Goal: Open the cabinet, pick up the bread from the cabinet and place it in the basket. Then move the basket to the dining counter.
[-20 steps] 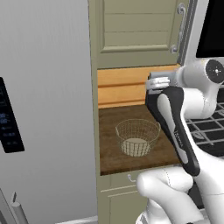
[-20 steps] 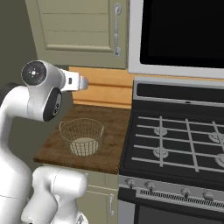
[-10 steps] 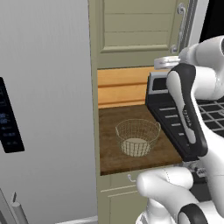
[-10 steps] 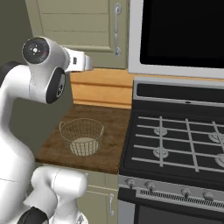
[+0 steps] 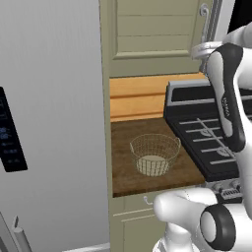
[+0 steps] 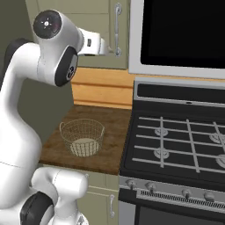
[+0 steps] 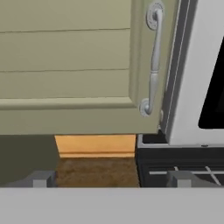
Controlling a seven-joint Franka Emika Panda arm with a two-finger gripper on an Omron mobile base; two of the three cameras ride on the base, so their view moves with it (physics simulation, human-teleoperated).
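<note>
The sage-green cabinet (image 7: 65,65) hangs shut above the worktop, its curved silver handle (image 7: 153,61) on the door's right edge. My gripper (image 7: 109,179) is open, its fingertips (image 7: 40,179) set wide apart, and it faces the door's lower edge from a short distance, touching nothing. From the right base camera the gripper (image 6: 107,47) hovers just left of the handle's lower half. The wire basket (image 5: 154,154) stands upright on the short wooden worktop (image 5: 123,172), far below the hand. The bread is hidden behind the shut door. The dining counter is out of view.
A black gas stove (image 6: 176,140) adjoins the worktop on the right, with a microwave (image 6: 180,35) above it. A grey fridge (image 5: 49,123) walls off the left side. A low cupboard with a small hook handle (image 5: 146,200) sits under the worktop.
The arm has lifted and reached forward, carrying the open gripper up from above the worktop to the height of the cabinet door's lower edge, near the handle. The basket has not moved.
</note>
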